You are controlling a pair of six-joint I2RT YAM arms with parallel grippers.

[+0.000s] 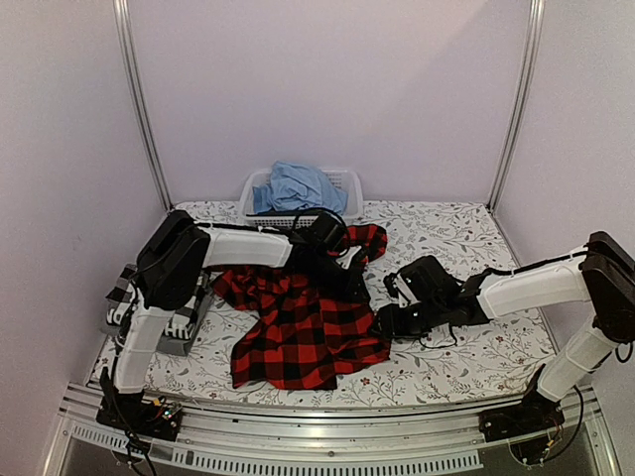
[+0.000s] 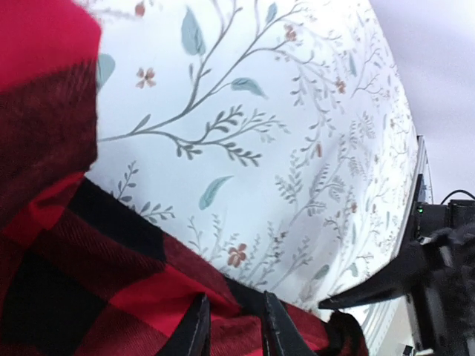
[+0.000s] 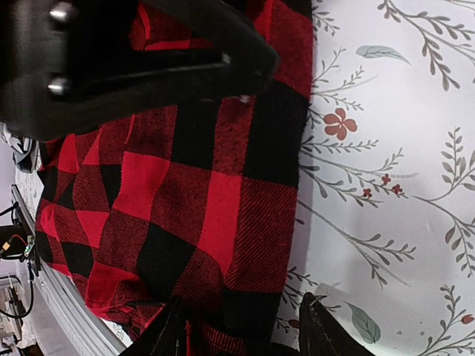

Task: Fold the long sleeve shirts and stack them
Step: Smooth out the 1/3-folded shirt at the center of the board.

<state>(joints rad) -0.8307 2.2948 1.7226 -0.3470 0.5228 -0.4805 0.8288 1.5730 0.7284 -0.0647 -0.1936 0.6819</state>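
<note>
Your top external camera sits high behind the arm bases and looks down and forward, from well off, over the whole table point(image 1: 466, 233) to its far edge. Your left wrist camera rides low and very close behind the left gripper point(image 2: 234, 330), facing across the table's right half toward an edge rail, while your right wrist camera looks steeply down past the right gripper point(image 3: 241, 326), close over the table's near middle. All three share the red-and-black flannel point(image 1: 298, 337) and the bare table beside it
</note>
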